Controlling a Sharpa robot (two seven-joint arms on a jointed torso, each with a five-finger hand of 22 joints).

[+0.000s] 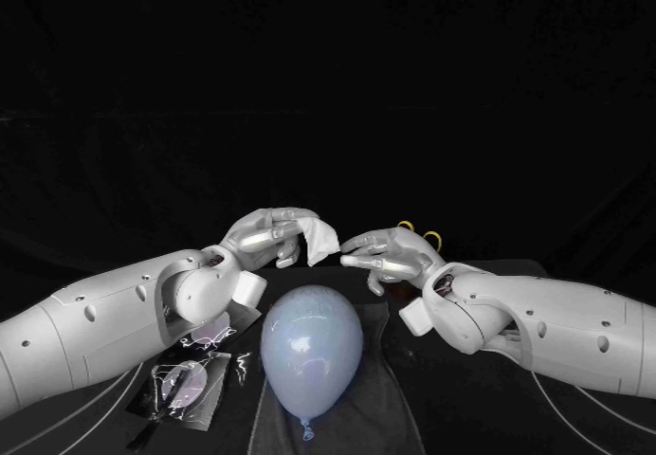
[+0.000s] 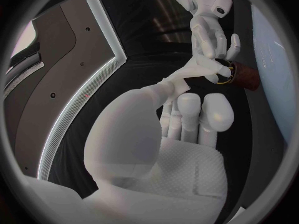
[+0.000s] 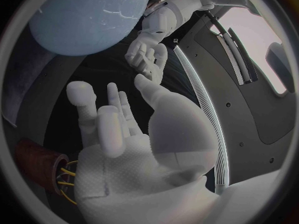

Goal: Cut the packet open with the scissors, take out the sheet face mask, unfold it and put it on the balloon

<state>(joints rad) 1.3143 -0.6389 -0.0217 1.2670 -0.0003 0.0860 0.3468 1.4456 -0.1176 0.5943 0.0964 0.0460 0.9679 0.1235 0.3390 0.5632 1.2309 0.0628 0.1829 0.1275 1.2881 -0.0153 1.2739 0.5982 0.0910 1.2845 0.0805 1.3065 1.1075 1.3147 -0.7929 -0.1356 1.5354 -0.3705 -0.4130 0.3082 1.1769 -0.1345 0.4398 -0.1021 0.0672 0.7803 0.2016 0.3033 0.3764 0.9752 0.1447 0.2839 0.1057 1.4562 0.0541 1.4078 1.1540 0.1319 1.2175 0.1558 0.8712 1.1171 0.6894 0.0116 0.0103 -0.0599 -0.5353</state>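
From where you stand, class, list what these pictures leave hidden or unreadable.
1. Scissors: head view, blades hidden behind the right hand.
2. Sheet face mask: head view, folded, partly hidden by fingers of the left hand.
3. Packet: head view, print too small to read.
4. Balloon: right wrist view, cut off by the circle's rim.

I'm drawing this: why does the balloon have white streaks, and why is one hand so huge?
Right wrist view: the streaks on the balloon are light glinting off its skin; the right hand looms because it sits close before the fisheye camera.
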